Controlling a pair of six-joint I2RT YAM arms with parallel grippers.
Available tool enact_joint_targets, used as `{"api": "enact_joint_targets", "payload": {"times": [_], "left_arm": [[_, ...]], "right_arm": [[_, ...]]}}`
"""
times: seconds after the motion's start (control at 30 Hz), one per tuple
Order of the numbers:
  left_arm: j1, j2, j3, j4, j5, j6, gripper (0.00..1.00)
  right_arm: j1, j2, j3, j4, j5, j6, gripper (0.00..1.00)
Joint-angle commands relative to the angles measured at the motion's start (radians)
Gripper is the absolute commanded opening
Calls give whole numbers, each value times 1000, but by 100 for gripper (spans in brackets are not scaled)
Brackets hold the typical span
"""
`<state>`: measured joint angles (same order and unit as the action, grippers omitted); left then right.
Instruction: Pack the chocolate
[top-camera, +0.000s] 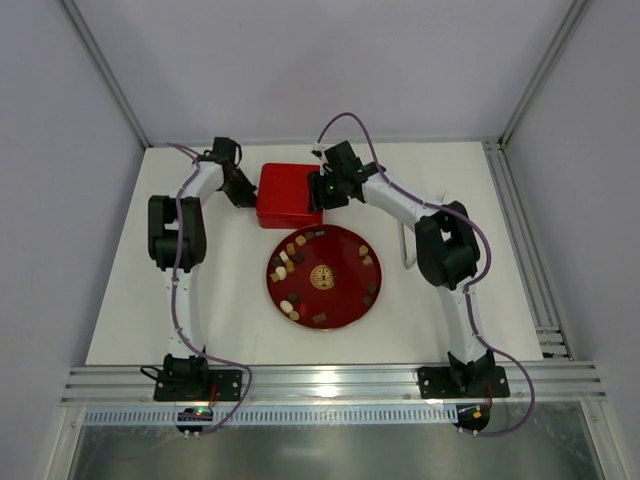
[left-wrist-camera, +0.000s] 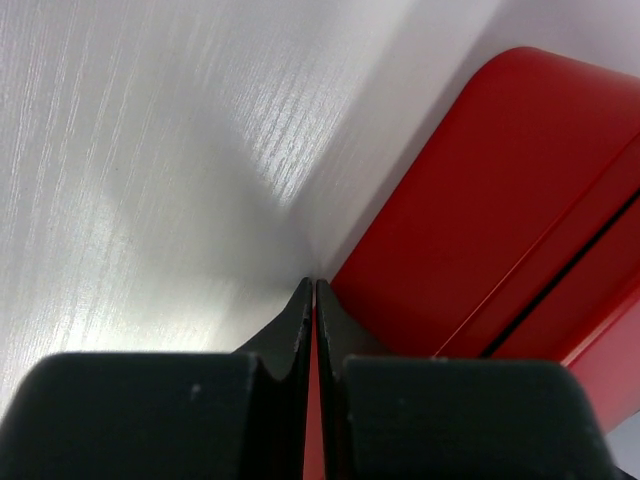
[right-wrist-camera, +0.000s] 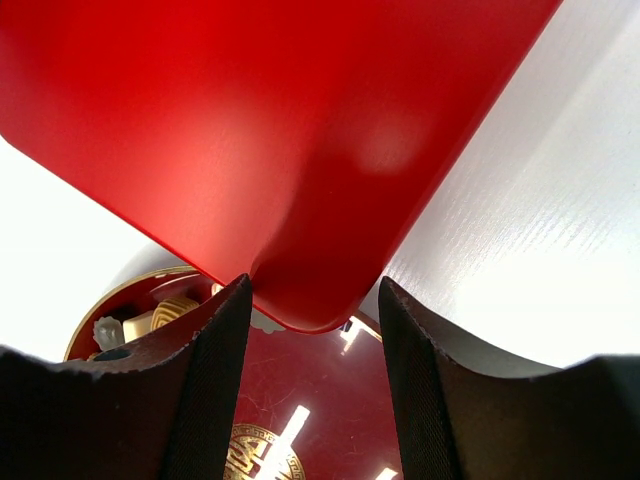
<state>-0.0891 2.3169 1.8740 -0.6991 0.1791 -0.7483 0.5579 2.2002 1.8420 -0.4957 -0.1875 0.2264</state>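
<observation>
Several small chocolate pieces (top-camera: 292, 250), brown, tan and cream, lie around the rim of a round red plate (top-camera: 348, 262). A shut red box (top-camera: 289, 194) sits just behind the plate. My left gripper (top-camera: 243, 190) is at the box's left side. In the left wrist view it (left-wrist-camera: 311, 287) is shut, tips on the table against the box (left-wrist-camera: 480, 200). My right gripper (top-camera: 322, 190) is at the box's right side. In the right wrist view it (right-wrist-camera: 314, 285) is open around the box's corner (right-wrist-camera: 300, 150), with chocolate (right-wrist-camera: 170, 312) on the plate (right-wrist-camera: 320, 400) beyond.
The plate carries a round gold emblem (top-camera: 323, 277) at its middle. White tabletop (top-camera: 150, 300) surrounds box and plate. An aluminium rail (top-camera: 330, 382) runs along the near edge, and frame posts stand at the back corners.
</observation>
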Motion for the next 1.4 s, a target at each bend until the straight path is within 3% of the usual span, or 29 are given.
{"api": "enact_joint_targets", "payload": {"times": [0.0,0.1,0.4,0.73,0.87,1.03,1.17,1.37], "left_arm": [[6,-25,-27,-30,-38,30,0],[17,-33,-29,-30,-27,44,0],[40,-33,4,-36,-3,55,16],[69,-19,62,-57,-3,56,26],[84,-27,77,-50,17,55,43],[117,-37,88,-22,62,46,55],[118,-60,68,33,100,43,71],[118,-114,-10,159,166,17,82]], "right_arm": [[-1,-50,16,6,-3,-10,56],[-22,-48,25,9,-24,5,56],[-42,-22,85,-17,-52,22,56],[-61,12,128,-14,-89,56,56],[-75,26,137,3,-109,77,56],[-98,44,138,26,-156,117,56],[-108,47,138,46,-171,134,57],[-125,61,149,74,-214,171,57]]}}
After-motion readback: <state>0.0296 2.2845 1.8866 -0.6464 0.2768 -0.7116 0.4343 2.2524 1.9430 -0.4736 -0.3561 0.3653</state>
